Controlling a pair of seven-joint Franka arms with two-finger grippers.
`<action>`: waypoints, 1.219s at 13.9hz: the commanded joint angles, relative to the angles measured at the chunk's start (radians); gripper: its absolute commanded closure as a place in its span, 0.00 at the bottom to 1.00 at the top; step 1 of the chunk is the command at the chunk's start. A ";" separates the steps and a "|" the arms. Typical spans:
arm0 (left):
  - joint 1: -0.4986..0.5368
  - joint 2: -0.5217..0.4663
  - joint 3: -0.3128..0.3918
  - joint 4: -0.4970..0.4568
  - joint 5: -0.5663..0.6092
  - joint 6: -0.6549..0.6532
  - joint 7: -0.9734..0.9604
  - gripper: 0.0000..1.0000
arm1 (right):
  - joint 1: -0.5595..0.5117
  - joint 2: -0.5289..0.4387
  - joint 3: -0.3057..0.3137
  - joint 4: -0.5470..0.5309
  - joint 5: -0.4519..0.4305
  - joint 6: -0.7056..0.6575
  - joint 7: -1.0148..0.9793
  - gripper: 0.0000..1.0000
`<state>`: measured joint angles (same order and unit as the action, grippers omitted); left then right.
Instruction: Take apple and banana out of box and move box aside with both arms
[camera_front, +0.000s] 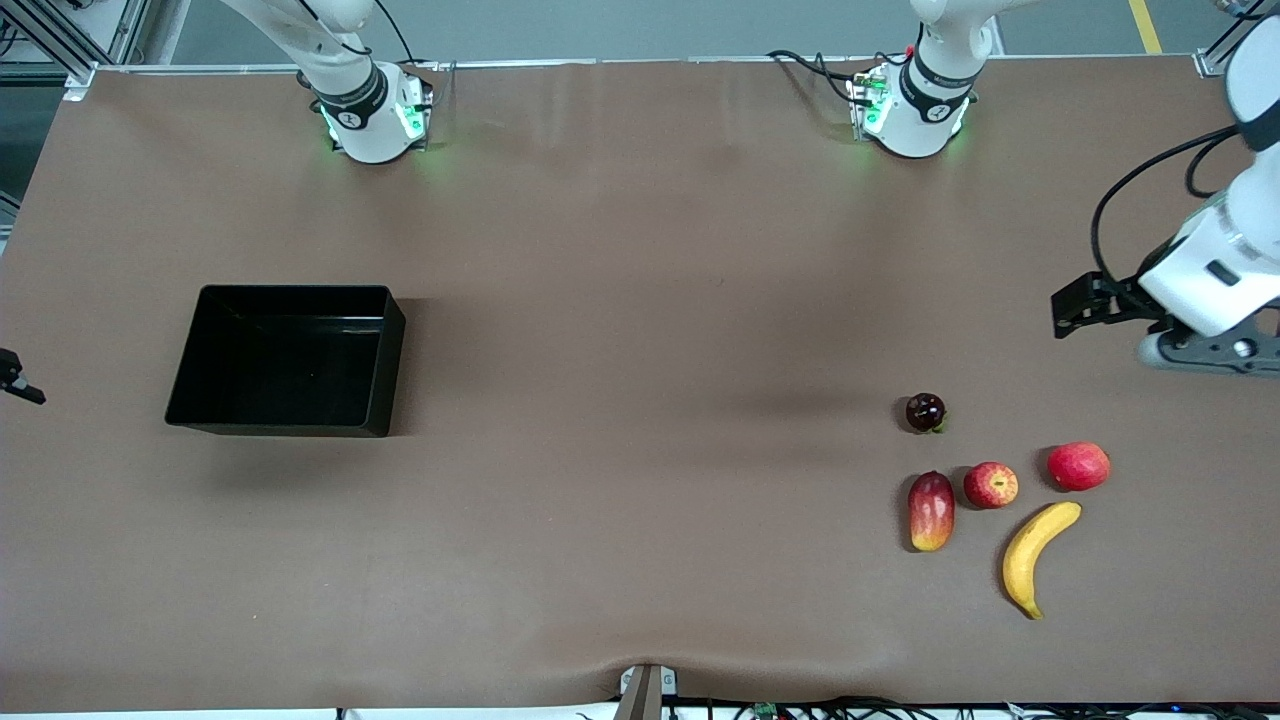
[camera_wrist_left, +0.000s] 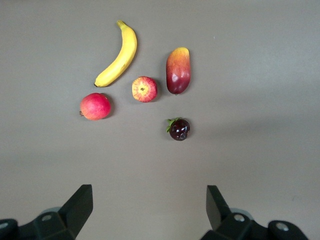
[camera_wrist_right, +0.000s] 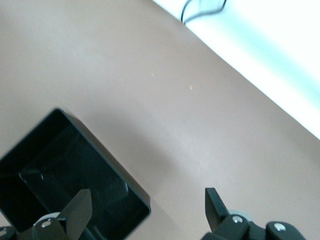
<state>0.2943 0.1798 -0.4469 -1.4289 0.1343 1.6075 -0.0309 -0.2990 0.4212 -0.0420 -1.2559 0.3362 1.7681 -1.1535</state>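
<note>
The box (camera_front: 288, 360) stands empty toward the right arm's end of the desk (camera_front: 620, 330), well apart from the fruit. The apple (camera_front: 990, 485) and the banana (camera_front: 1036, 556) already lie out on the bare surface toward the left arm's end, far from the box, beside a mango-like fruit (camera_front: 931, 511), a plain red fruit (camera_front: 1078, 466) and a small dark fruit (camera_front: 925, 412). The left pincer (camera_wrist_left: 150, 207) hangs spread and empty over the desk by that cluster; the right pincer (camera_wrist_right: 148, 212) is spread and empty over the desk's end just beside the box. The likeliest trouble is a low sweep of the left arm knocking the round fruit rolling, or the right pincer clipping the box's rim and skidding it. The box sits near the desk's end, so room there is small; wide open surface lies between box and fruit.
</note>
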 joint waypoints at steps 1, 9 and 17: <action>0.006 -0.006 -0.004 0.016 -0.018 -0.023 -0.050 0.00 | -0.031 0.011 -0.009 0.023 0.194 -0.030 -0.011 0.00; -0.157 -0.143 0.149 -0.059 -0.024 -0.038 -0.147 0.00 | 0.115 -0.094 -0.006 0.021 0.052 -0.111 0.686 0.00; -0.366 -0.322 0.379 -0.240 -0.122 -0.032 -0.149 0.00 | 0.331 -0.234 -0.006 -0.075 -0.310 -0.299 1.244 0.00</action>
<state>-0.0533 -0.0686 -0.0820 -1.5941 0.0345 1.5670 -0.1761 0.0139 0.2523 -0.0404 -1.2356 0.0710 1.4536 0.0619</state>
